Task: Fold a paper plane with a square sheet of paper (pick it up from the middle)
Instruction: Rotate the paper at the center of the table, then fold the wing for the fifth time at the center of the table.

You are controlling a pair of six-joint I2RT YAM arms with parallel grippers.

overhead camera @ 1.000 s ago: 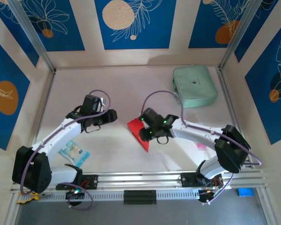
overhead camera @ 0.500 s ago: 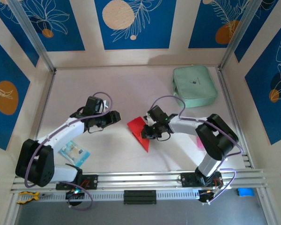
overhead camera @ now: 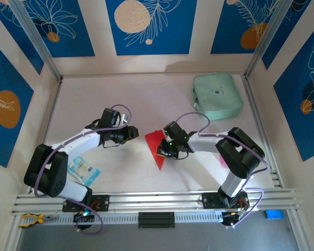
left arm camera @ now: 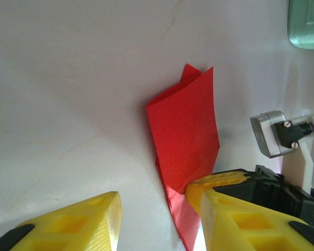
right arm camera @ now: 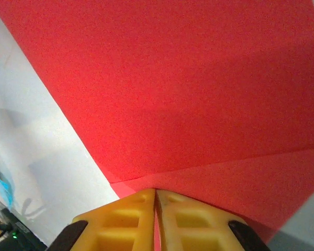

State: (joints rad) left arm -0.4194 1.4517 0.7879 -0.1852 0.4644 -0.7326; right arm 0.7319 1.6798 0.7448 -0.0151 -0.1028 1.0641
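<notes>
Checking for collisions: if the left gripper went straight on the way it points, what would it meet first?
Probably the paper, lying on the table straight ahead of the left gripper, whose jaws stand open. Height is unclear, so it might push the paper's edge or pass just above.

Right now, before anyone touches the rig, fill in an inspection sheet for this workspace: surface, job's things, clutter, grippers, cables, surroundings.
Surface: pale table, faint marks.
Job's things: red sheet of paper, partly folded, lying mid-table.
Clutter: mint-green pouch at far right; blue-and-white packet by the left arm's base.
Grippers: left gripper open, close beside the paper; right gripper shut on the paper's edge.
Cables: purple cables looped over each arm.
Surroundings: blue leaf-patterned wall panels; metal rail at near edge.
</notes>
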